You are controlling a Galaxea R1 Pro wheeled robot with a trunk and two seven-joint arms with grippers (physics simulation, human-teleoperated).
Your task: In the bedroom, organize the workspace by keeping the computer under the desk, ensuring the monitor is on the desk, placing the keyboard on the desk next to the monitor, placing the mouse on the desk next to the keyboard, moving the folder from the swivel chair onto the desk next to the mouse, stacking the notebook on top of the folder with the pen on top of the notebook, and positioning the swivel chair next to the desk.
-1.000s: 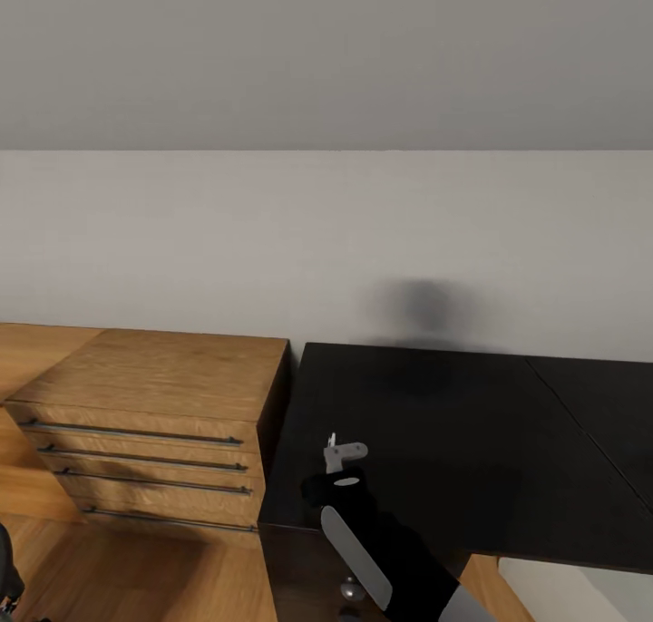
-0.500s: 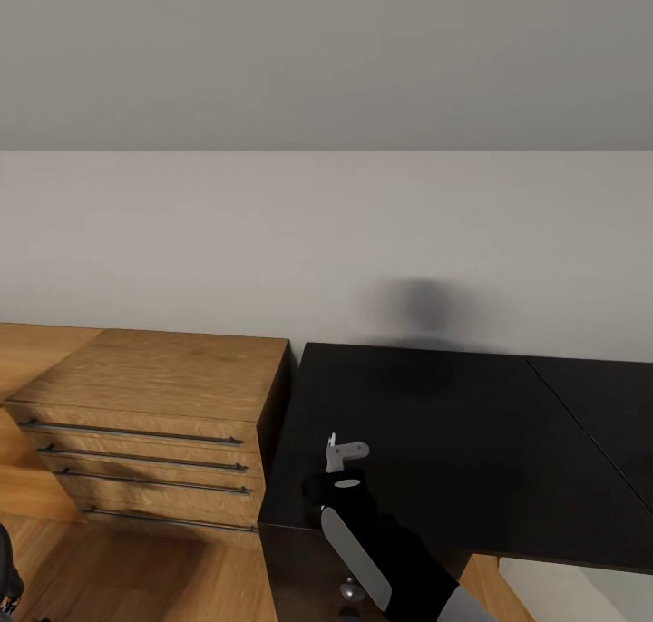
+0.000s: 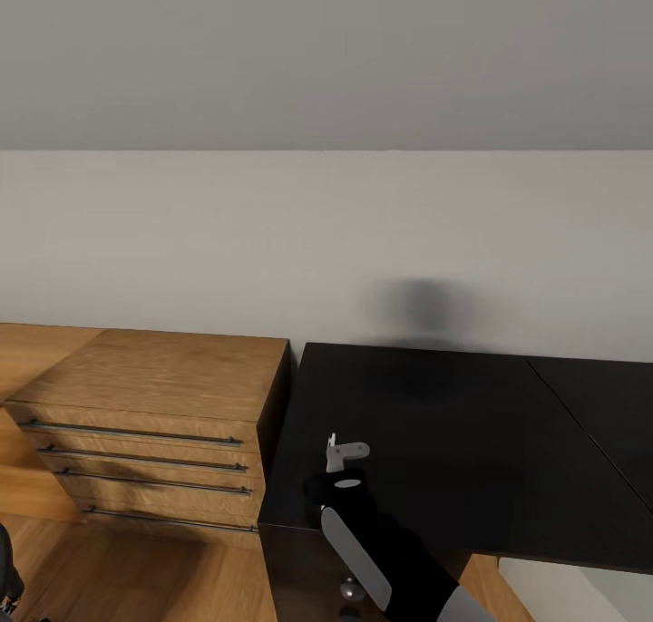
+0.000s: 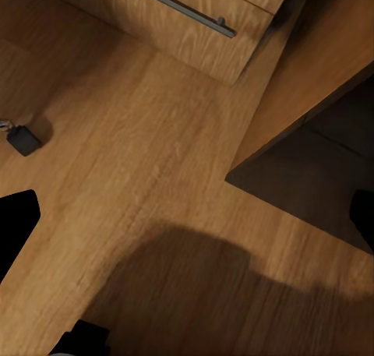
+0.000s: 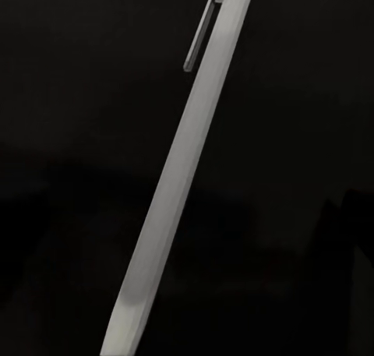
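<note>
Nothing is changing: the right gripper point(image 3: 347, 463) is still open over the pen point(image 5: 181, 169) on the desk point(image 3: 472, 441), lower centre.

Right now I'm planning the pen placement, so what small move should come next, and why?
Probably turn right along the desk: the right tool seems to be open over the pen on bare black desktop, and the pen belongs on the notebook.

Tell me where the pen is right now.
The pen runs long and pale across the right wrist view against the black desk; in the head view it is hidden under the right gripper, near the wooden drawer chest.
</note>
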